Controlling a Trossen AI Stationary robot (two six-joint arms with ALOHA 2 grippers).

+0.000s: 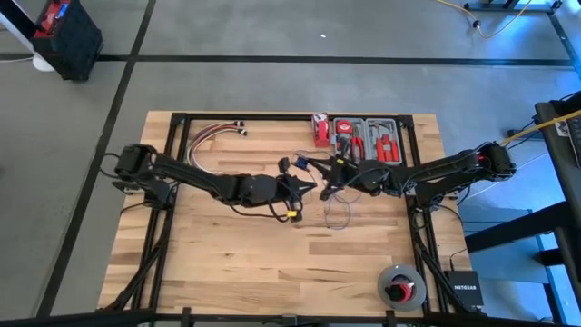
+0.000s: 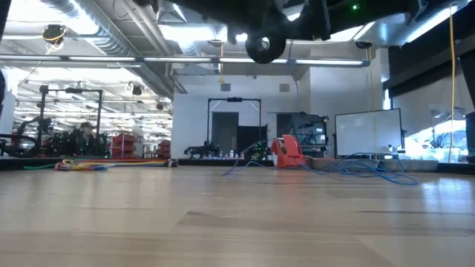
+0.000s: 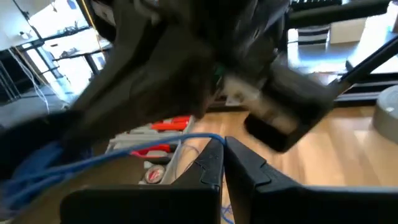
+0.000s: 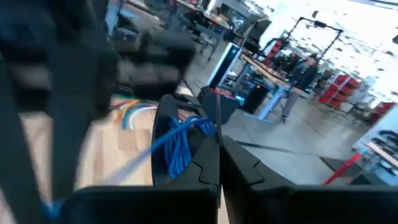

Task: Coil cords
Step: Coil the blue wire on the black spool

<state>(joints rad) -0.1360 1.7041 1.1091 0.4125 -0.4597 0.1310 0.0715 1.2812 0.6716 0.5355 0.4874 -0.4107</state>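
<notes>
The cords are one thin blue wire (image 1: 338,214). Its loose loops lie on the table's middle and show as a low tangle (image 2: 356,167) in the low view. Both arms meet above it near the table's centre. My left gripper (image 1: 311,187) reaches in from the left and is shut on a strand (image 3: 124,154). My right gripper (image 1: 332,178) reaches in from the right, close to the left one. It is shut on a bunch of blue loops (image 4: 181,144). My left gripper pinches a single blue strand (image 3: 209,137) between its two fingertips, coming nearly level from the table's left. The strand runs off sideways from the tips, lifted above the table. My right gripper holds several bunched loops of the wire (image 4: 198,126) at its fingertips, level from the table's right. The loops hang beside and below the fingers; whether all of them sit between the pads I cannot tell.
An open tool tray (image 1: 368,138) with red-handled tools and a red object (image 1: 320,129) stand at the far edge behind the grippers. A bundle of red, yellow and white wires (image 1: 213,136) lies at the far left. A round grey spool (image 1: 401,286) sits near right.
</notes>
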